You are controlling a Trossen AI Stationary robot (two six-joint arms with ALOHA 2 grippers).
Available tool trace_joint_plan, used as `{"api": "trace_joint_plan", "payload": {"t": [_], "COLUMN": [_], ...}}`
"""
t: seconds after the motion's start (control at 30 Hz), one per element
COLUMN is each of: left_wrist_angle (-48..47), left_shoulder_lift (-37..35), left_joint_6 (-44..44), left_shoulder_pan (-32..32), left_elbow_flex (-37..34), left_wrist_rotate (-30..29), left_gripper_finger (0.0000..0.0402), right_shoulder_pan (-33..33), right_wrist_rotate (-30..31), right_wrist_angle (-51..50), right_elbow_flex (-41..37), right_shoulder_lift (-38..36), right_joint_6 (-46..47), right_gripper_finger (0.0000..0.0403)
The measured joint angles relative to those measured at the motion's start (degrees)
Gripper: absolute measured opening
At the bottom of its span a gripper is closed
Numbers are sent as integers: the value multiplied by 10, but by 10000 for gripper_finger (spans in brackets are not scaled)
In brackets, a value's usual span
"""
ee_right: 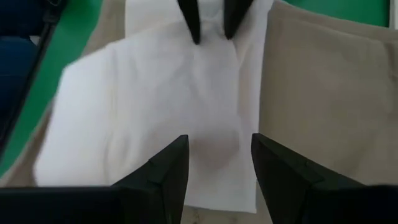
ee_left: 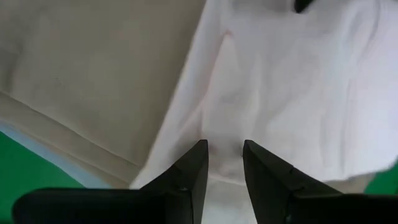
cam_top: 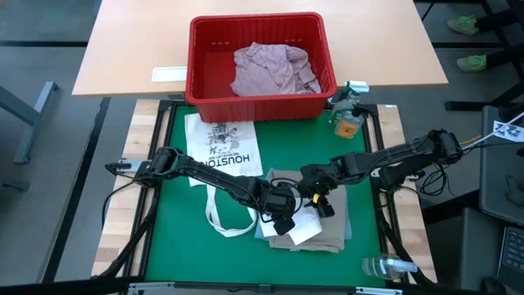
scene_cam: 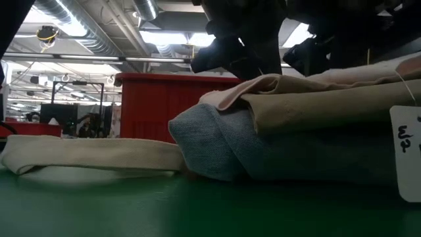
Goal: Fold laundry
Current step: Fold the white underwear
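Note:
A folded tan cloth (cam_top: pixel 337 233) lies on the green mat over folded light blue jeans (scene_cam: pixel 217 148). On top of the tan cloth lies a small white cloth (cam_top: pixel 304 229). My left gripper (ee_left: pixel 224 149) points down onto it, closing on a ridge of it. My right gripper (ee_right: pixel 214 146) stands open just above the same white cloth (ee_right: pixel 155 112), facing the left gripper, a finger at either side of a low bulge. Whether it touches the cloth I cannot tell. A pink-mauve shirt (cam_top: pixel 274 70) lies crumpled in the red basket (cam_top: pixel 196 82). My left gripper is closing its two fingers on a raised fold of the white cloth (ee_left: pixel 222 138), coming from above at a slant. The cloth around the fold lies on the tan cloth, wrinkled and slack. One layer or several, I cannot tell.
A white tote bag (cam_top: pixel 221 147) with dark print lies left of the pile, its strap (cam_top: pixel 229 221) looping toward the near edge. A spray bottle (cam_top: pixel 348 115) stands at the far right of the mat, another bottle (cam_top: pixel 389 266) lies near right. A paper tag (scene_cam: pixel 406 151) hangs off the pile.

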Motion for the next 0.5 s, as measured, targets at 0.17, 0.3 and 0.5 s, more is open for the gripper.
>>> {"api": "trace_joint_plan", "payload": {"t": [0.17,0.3,0.5], "left_wrist_angle": [-2,-8,-11], "left_shoulder_lift": [0,0,0], "left_joint_6": [-7,-33,-34], "left_shoulder_pan": [4,12,16], "left_elbow_flex": [0,0,0], "left_wrist_rotate": [46,54,54], "left_gripper_finger": [90,87,86], "right_shoulder_pan": [1,1,1], "right_wrist_rotate": [1,1,1], "right_wrist_angle": [-2,-2,-3], "right_elbow_flex": [0,0,0], "right_shoulder_lift": [28,51,59], "right_joint_6": [-7,-6,-6], "right_gripper_finger": [175,175,175]}}
